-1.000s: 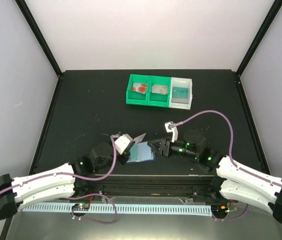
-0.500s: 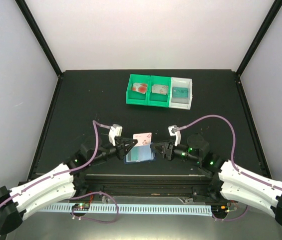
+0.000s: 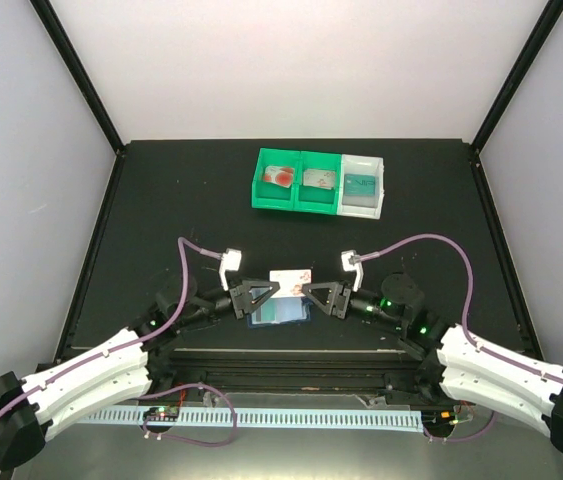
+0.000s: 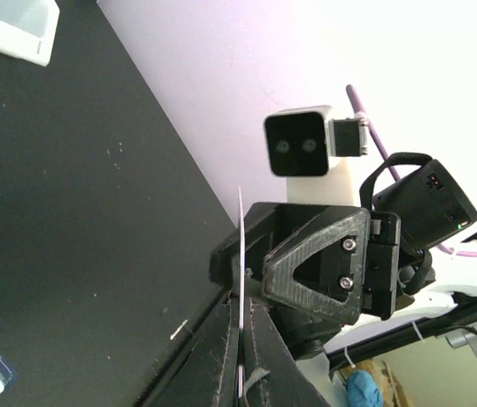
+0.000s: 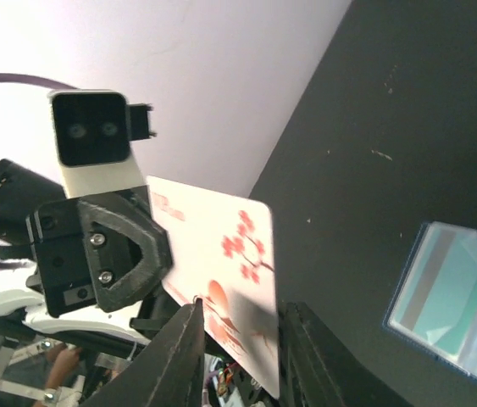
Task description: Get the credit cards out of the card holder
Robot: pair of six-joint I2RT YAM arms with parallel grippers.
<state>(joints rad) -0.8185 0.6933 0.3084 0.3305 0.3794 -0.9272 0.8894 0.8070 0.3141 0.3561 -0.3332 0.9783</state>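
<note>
The dark navy card holder (image 3: 279, 314) lies open on the black table, a teal card (image 5: 441, 297) showing in its pale pocket. My left gripper (image 3: 269, 291) is shut on a white card with red blossoms (image 3: 290, 279) and holds it in the air just above the holder. In the left wrist view the card (image 4: 241, 237) shows edge-on between my closed fingers (image 4: 242, 315). My right gripper (image 3: 311, 293) faces the left one. Its jaws stand apart in the right wrist view (image 5: 242, 309), one on each side of the card (image 5: 221, 246), not clamped on it.
A green two-compartment tray (image 3: 296, 202) at the back holds a white-and-red card (image 3: 279, 178) and a greyish card (image 3: 318, 179). A white tray (image 3: 377, 190) beside it holds a teal card (image 3: 360, 185). Black frame posts stand at the table's corners.
My left gripper has turned the card flat between the two grippers. My right gripper has stayed nearly in place. The holder has stayed put.
</note>
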